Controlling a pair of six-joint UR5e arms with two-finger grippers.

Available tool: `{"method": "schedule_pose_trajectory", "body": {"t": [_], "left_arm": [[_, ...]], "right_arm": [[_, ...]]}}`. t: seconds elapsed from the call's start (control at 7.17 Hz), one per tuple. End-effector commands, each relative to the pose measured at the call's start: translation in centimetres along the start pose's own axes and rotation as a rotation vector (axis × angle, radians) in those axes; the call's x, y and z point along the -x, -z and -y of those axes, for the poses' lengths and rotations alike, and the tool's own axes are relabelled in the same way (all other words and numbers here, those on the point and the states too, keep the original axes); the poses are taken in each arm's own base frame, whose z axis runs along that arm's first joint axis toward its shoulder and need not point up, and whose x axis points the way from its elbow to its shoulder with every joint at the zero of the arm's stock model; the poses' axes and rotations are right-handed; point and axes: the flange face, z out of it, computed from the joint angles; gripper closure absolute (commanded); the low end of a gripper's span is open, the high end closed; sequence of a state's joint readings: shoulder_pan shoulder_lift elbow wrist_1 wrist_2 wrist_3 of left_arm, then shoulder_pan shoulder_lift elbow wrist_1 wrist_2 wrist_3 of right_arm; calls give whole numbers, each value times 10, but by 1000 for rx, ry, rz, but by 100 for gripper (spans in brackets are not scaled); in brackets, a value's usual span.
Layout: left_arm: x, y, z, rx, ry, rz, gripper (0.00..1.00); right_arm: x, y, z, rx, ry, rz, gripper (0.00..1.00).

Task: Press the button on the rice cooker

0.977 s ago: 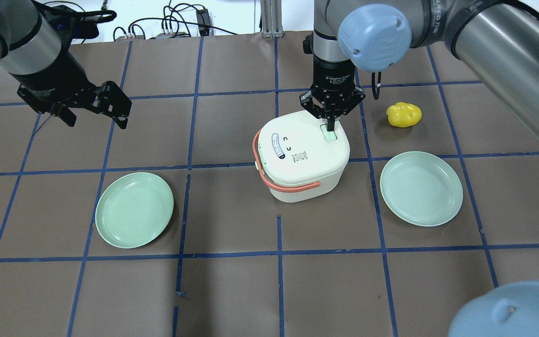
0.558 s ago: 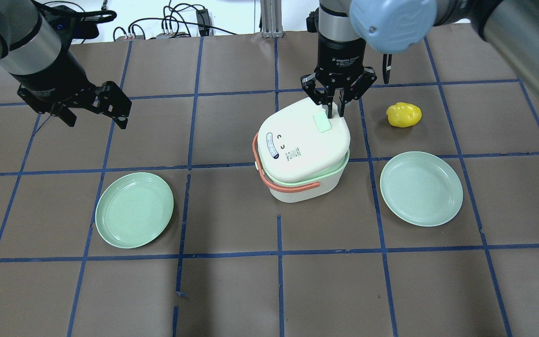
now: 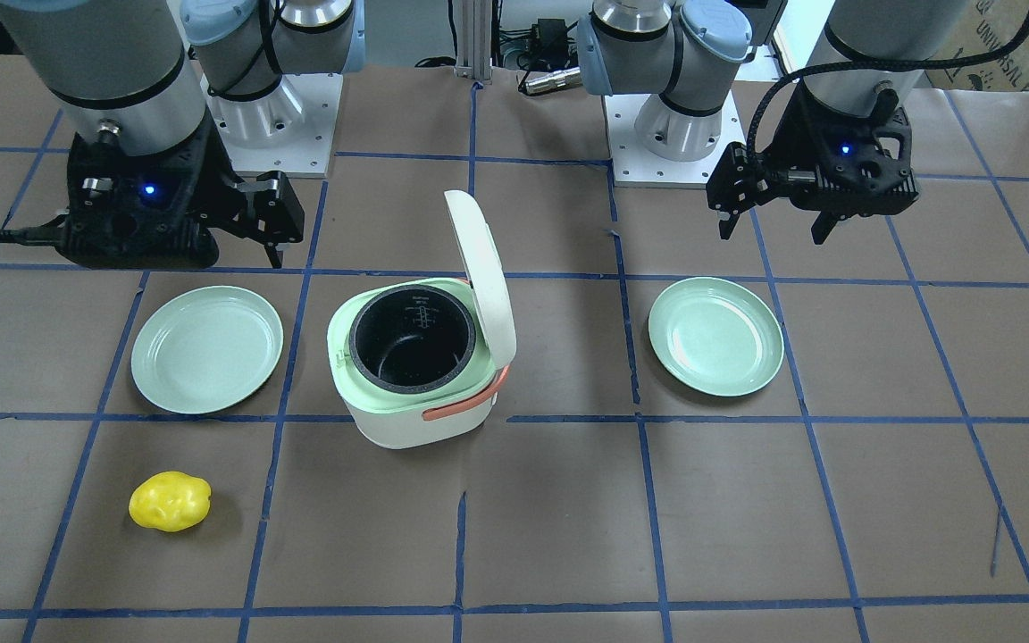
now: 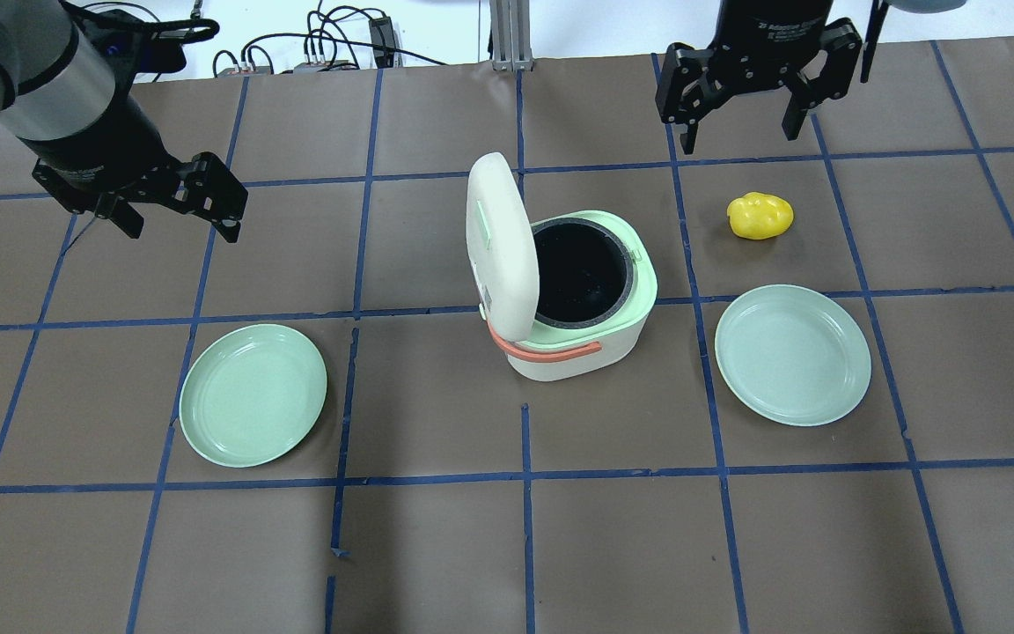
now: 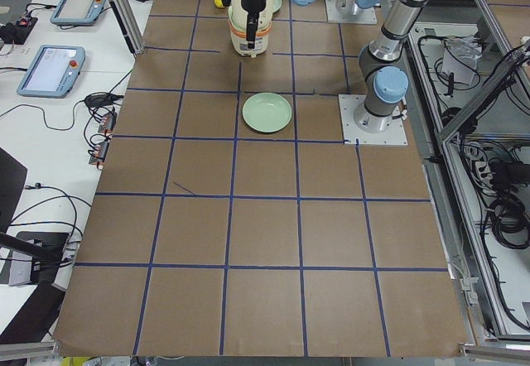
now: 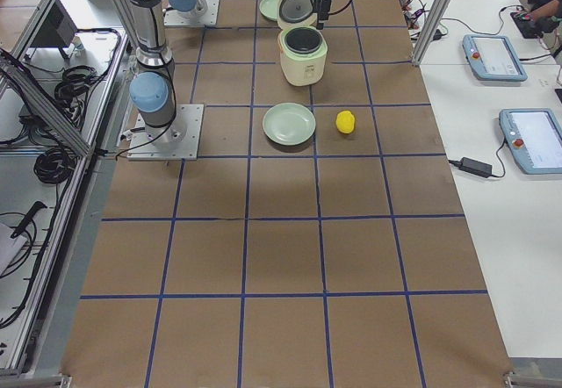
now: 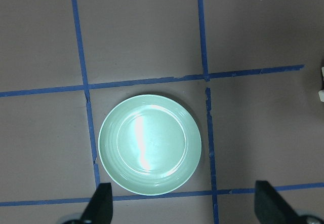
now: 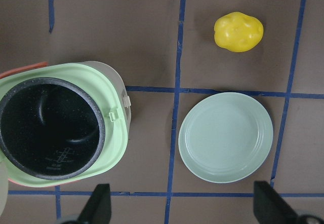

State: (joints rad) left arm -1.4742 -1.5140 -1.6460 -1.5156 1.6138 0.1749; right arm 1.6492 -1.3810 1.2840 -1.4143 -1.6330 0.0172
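Observation:
The white rice cooker (image 4: 577, 348) with a pale green rim and an orange handle stands mid-table. Its lid (image 4: 501, 242) is swung up and the dark inner pot (image 4: 579, 273) is empty. The pale green lid button (image 4: 481, 231) shows edge-on on the raised lid. My right gripper (image 4: 741, 136) is open and empty, high and beyond the cooker. In its wrist view the open cooker (image 8: 50, 127) lies lower left. My left gripper (image 4: 181, 227) is open and empty, far left of the cooker.
A green plate (image 4: 253, 394) lies left of the cooker, below my left gripper; it also shows in the left wrist view (image 7: 150, 144). A second green plate (image 4: 792, 354) lies to the cooker's right. A yellow lumpy object (image 4: 760, 216) sits beyond that plate.
My right gripper lifted off the lid button, drew back toward the far edge and opened. The cooker lid sprang from shut to fully raised. The left arm has not moved.

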Motion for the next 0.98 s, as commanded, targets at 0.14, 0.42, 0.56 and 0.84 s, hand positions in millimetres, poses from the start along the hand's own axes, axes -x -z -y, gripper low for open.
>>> {"method": "schedule_pose_trajectory", "body": {"t": [0.14,0.42,0.56,0.84], "left_arm": [[0,0,0,0,0,0,0],[0,0,0,0,0,0,0],[0,0,0,0,0,0,0],[0,0,0,0,0,0,0]], "right_arm": [[-12,-1,1,-5,-5,-16,0],[-7,-2,1,-2,-9,1,0],[-7,-4,1,3,-3,3,0],[-7,-7,1,9,-2,2,0]]}}
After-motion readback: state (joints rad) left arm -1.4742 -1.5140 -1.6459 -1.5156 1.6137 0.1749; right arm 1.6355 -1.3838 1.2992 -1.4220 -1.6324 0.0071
